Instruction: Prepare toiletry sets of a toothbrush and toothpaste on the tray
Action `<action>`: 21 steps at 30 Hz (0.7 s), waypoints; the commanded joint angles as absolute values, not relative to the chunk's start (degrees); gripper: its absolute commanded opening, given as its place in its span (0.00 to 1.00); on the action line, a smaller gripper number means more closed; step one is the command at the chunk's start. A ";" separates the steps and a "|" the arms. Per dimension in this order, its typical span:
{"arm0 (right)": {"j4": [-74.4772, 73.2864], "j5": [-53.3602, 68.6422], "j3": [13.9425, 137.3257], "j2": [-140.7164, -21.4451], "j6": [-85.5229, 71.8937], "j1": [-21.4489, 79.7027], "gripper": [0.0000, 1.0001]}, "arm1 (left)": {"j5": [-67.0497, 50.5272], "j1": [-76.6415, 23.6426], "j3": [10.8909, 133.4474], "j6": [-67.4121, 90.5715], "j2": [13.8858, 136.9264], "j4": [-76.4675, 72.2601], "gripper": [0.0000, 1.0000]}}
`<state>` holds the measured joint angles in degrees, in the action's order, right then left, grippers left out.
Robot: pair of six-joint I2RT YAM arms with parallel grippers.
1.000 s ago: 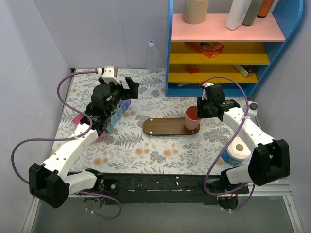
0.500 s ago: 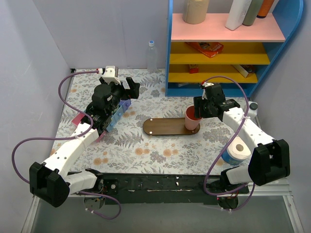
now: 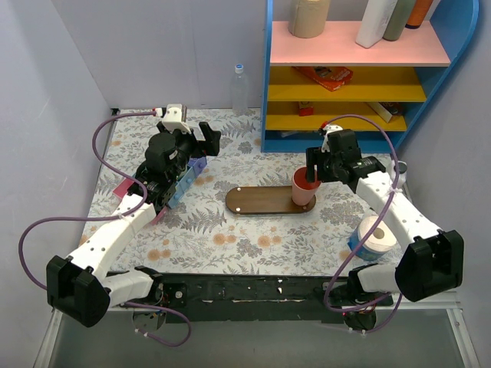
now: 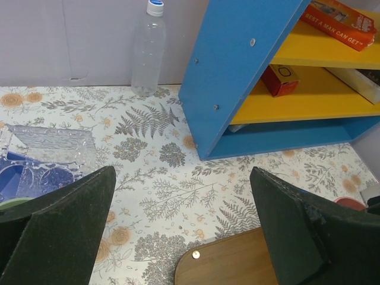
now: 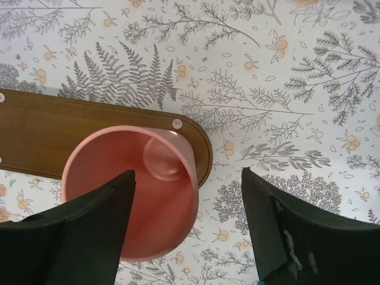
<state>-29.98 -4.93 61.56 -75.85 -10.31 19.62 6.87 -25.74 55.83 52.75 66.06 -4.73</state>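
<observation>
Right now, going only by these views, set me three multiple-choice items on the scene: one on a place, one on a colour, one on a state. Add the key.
1. Where does the pink cup stand?
A. On the top shelf
B. On the right end of the tray
C. Beside the clear bottle

2. What colour is the shelf frame?
A. Blue
B. White
C. Black

3. How is the right pincer?
A. Shut on the cup
B. Shut on nothing
C. Open

Key:
1 B: in the top view, the pink cup sits upright on the right end of the tray.
2 A: the shelf frame is blue, with a pink board and yellow boards inside.
3 C: the right pincer hangs over the cup, and its jaws stand wide apart in the wrist view.
</observation>
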 commanded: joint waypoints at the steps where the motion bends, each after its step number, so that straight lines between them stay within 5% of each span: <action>1: -28.83 -5.27 65.21 -72.34 -9.93 19.51 0.80 | 7.29 -25.84 56.42 52.03 66.36 -4.31 0.98; 15: -31.55 -9.22 65.92 -60.04 -8.44 19.60 0.80 | 1.57 -20.74 73.11 42.63 83.84 12.03 0.98; 21: -31.47 -10.46 63.11 -54.59 -7.38 19.60 0.79 | 6.68 -19.95 81.90 41.49 92.27 17.39 0.87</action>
